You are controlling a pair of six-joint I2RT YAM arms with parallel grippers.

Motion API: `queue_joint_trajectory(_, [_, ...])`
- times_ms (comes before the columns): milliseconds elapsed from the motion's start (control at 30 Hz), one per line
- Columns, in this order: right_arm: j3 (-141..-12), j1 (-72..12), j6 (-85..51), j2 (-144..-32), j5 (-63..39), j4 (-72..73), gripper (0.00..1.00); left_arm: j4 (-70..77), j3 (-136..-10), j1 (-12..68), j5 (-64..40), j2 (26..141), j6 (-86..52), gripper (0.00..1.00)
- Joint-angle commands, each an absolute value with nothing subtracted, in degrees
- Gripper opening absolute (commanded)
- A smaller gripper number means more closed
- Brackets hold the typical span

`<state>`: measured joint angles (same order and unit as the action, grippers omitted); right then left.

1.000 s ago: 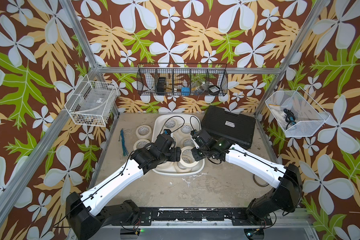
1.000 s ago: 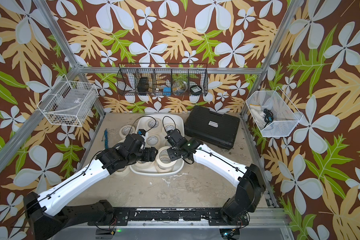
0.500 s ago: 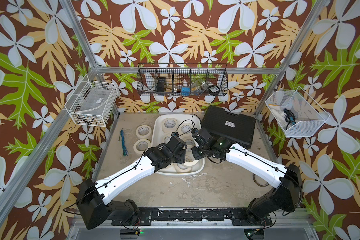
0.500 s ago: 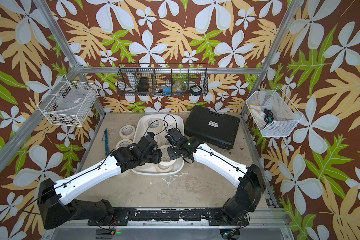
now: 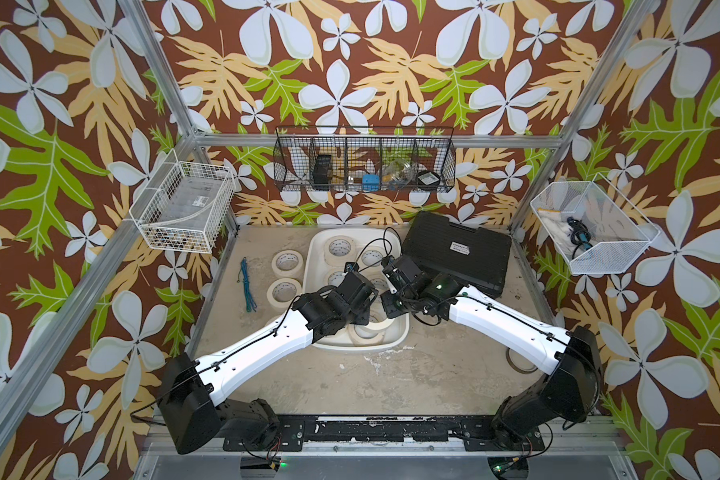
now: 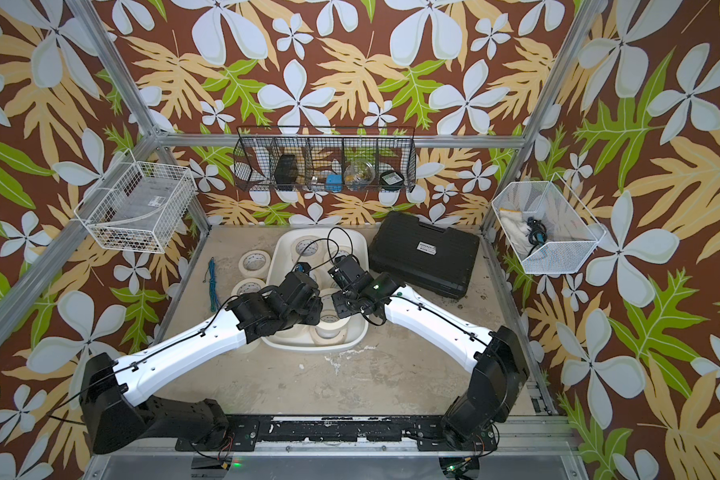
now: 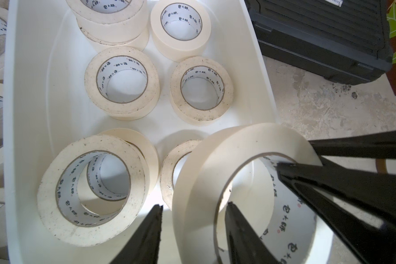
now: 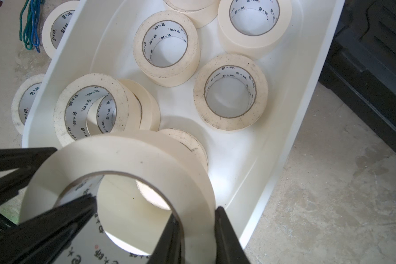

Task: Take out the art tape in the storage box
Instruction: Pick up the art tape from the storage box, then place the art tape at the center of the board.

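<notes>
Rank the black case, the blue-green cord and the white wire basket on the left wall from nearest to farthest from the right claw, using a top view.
Measured from the right claw in a top view:
1. black case: just beside the claw, on its right and toward the back.
2. cord: lying flat, well out to the left.
3. wire basket: hung on the left wall, beyond the cord.

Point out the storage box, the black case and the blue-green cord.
storage box (image 5: 311, 266): in a top view, its bare left wall.
black case (image 5: 470, 268): in a top view, middle of the ribbed lid.
blue-green cord (image 5: 245, 282): in a top view, middle of its length.
</notes>
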<state>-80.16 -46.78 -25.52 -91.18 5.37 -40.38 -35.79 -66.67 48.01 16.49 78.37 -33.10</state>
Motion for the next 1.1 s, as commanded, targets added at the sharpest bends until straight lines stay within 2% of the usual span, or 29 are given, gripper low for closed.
queue_joint_trajectory(0, [-81.06, -46.85, -26.53, -90.92, 4.33, -38.76, 0.06, -36.65, -67.53, 48.07, 17.95, 78.83, -33.38, 0.38])
queue_joint_trajectory(100, [-81.21, -47.02, -26.52, -90.88, 3.41, -38.19, 0.09, -36.4, -67.41, 48.02, 18.11, 78.87, -33.47, 0.33])
queue_joint_trajectory(133, [-81.18, -46.98, -26.48, -90.8, 3.13, -37.98, 0.12, -36.39, -67.4, 48.06, 18.12, 78.84, -33.4, 0.31])
queue_joint_trajectory(267, [-80.46, -46.98, -25.77, -89.62, 1.51, -35.99, 0.41, -35.73, -66.8, 48.0, 18.41, 78.69, -33.41, 0.21])
queue_joint_trajectory(333, [-80.38, -46.98, -25.92, -88.57, 1.6, -35.22, 0.49, -35.58, -66.63, 48.03, 18.87, 78.61, -33.33, 0.19])
queue_joint_trajectory(467, [-80.07, -47.02, -25.83, -85.67, 2.24, -33.13, 0.6, -35.54, -67.02, 47.61, 20.23, 78.33, -33.22, 0.16])
queue_joint_trajectory(633, [-78.89, -46.93, -25.79, -81.6, 4.9, -31.37, 0.64, -35.07, -66.2, 41.29, 18.63, 75.57, -33.52, 0.13])
queue_joint_trajectory(733, [-77.49, -46.83, -25.94, -79.19, 6.06, -29.82, 0.67, -34.8, -65.16, 35.8, 19.41, 72.83, -33.99, 0.0])
queue_joint_trajectory(1067, [-74.32, -46.68, -25.92, -77.19, 6.17, -29.37, 0.67, -29.23, -54.17, 13.22, 14.96, 60.71, -39.92, 0.0])
